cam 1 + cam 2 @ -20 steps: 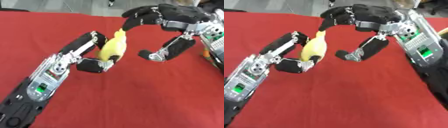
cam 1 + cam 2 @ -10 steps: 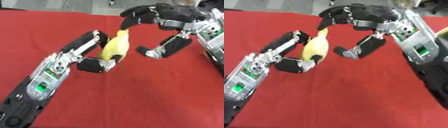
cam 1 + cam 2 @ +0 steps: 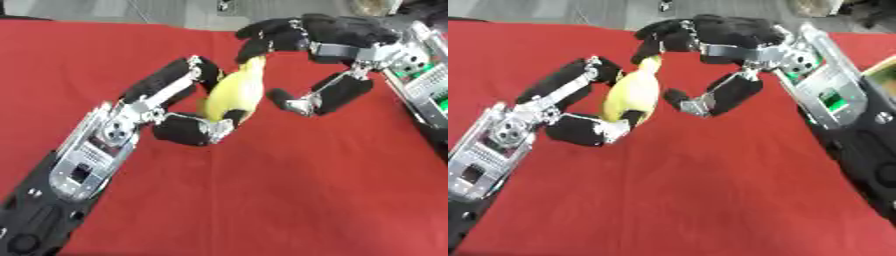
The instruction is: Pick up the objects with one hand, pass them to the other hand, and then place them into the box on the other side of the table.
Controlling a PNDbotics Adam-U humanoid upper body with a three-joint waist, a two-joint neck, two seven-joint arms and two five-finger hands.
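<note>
A yellow pear-shaped fruit [image 3: 234, 93] is held upright above the red table, pinched between the fingers and thumb of my left hand [image 3: 175, 107]. My right hand [image 3: 325, 55] arches over it from the right. Its fingers [image 3: 267, 37] curl over the fruit's top end, and its thumb [image 3: 293, 101] sits just right of the fruit's middle, a small gap away. Part of a box edge [image 3: 881, 67] shows at the far right.
The red tablecloth [image 3: 262, 200] covers the whole work area. Beyond its far edge lies grey floor [image 3: 157, 12]. Both forearms cross the lower left and the right side of the views.
My right hand has closed in on the fruit: its thumb moved left toward the fruit's middle, and its fingers settled over the top end. My left hand kept holding the fruit in place.
</note>
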